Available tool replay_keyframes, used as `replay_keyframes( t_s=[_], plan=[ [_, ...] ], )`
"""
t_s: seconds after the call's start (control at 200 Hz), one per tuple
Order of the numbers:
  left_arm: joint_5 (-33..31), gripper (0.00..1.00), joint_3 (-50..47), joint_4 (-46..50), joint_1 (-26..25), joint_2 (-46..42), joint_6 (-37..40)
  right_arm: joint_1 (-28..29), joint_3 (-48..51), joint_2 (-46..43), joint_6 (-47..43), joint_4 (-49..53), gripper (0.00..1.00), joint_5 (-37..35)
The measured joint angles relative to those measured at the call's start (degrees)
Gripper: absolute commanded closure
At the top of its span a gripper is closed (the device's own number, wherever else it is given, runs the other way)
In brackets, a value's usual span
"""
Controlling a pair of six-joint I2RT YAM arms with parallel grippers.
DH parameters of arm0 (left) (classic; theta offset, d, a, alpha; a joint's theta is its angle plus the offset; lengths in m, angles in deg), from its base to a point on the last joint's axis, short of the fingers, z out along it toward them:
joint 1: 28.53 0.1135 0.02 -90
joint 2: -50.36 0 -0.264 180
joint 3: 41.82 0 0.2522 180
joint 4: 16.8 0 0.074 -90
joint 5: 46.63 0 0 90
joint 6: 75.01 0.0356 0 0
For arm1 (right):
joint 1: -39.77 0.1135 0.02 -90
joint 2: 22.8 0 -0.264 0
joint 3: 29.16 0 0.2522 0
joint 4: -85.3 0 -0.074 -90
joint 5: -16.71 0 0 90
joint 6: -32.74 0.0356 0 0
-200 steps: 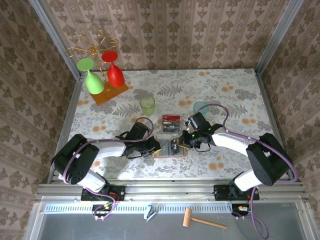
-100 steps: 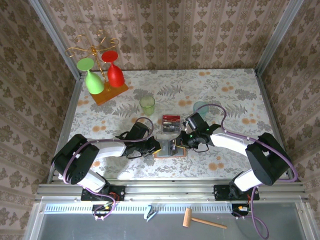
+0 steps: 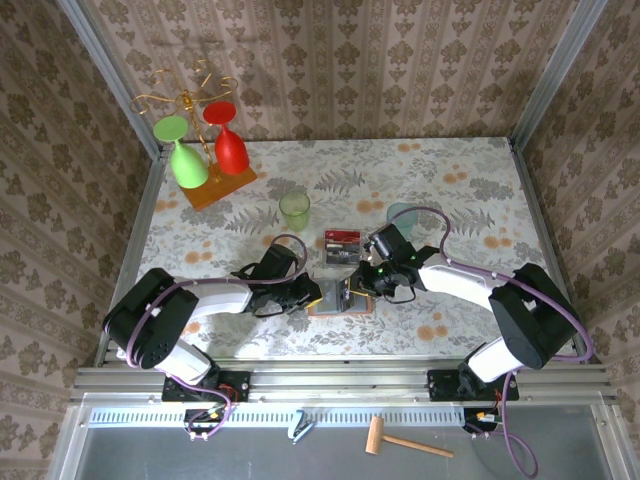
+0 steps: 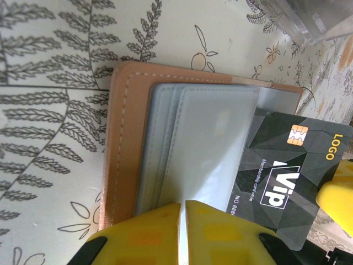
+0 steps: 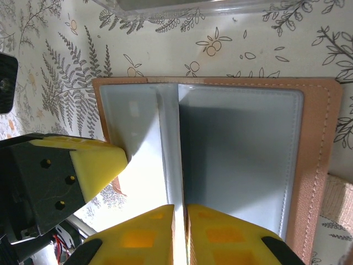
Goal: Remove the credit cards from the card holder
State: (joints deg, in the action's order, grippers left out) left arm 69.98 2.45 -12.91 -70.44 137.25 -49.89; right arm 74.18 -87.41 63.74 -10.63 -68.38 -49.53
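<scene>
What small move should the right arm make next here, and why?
Probably close the right gripper and push the card further into the card holder. It looks slightly open by the dark card, which has one end tucked in the grey pocket, while the left gripper pins the holder's edge.
</scene>
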Motion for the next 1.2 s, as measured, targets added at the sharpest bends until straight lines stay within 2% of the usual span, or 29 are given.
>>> replay_keyframes(
  t_s=[0.575,0.83,1.035,1.2],
  plan=[
    [0.00,0.88,0.00,-0.22,0.00,0.07,0.00,0.00,-0.59,0.94,-0.24,1.18,0.95,0.17],
    [0.00,0.87,0.00,-0.22,0.00,0.07,0.00,0.00,-2.43,-0.92,-2.10,4.83,0.97,-1.03],
    [-0.02,0.85,0.13,-0.04,0.00,-0.02,0.00,-0.09,-6.34,-1.77,-7.30,8.81,0.99,-2.27],
    [-0.15,0.83,0.72,1.31,0.00,-0.39,0.02,-0.42,-10.86,-1.68,-16.37,13.66,1.00,-2.64]
  ],
)
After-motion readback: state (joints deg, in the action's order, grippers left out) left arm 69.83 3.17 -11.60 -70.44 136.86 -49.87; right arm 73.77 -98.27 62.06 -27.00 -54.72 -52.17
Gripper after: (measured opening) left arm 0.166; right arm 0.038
